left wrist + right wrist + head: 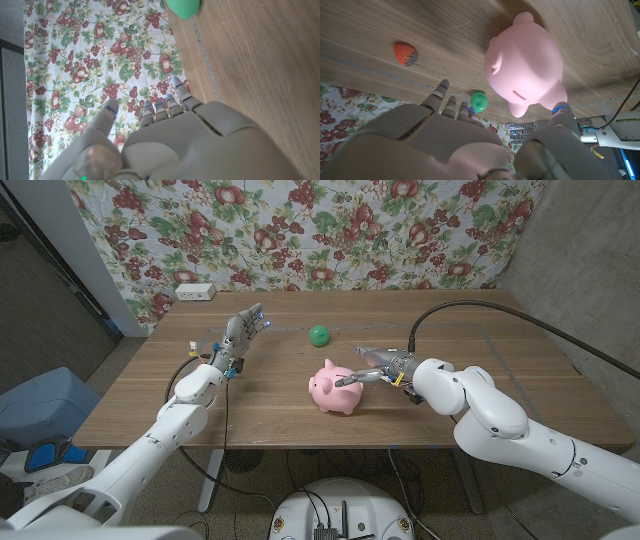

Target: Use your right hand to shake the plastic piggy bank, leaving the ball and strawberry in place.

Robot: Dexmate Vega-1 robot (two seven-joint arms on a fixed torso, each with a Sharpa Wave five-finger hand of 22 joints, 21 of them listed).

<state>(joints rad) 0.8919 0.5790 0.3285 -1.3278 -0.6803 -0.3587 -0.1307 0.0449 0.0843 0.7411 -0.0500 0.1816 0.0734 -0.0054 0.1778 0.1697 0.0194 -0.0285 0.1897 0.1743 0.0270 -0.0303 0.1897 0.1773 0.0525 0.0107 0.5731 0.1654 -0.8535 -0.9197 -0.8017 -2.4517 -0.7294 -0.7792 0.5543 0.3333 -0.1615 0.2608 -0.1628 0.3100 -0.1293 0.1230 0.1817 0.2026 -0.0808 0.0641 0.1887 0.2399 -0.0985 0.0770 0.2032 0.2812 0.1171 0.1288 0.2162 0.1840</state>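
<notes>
Piggy bank (pixel 335 387) on worktop (pixel 480 430), ungrasped; right hand (pixel 372 369) open beside it (shake not begun); ball (pixel 318 335) and strawberry (pixel 404 53) undisturbed; left hand (pixel 240 332) open.

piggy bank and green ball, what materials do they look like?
Piggy bank: likely hard plastic, smooth pink shell with a soft sheen and a moulded coin slot. Green ball: smooth, uniform green, possibly plastic or rubber; too small to tell which.
</notes>
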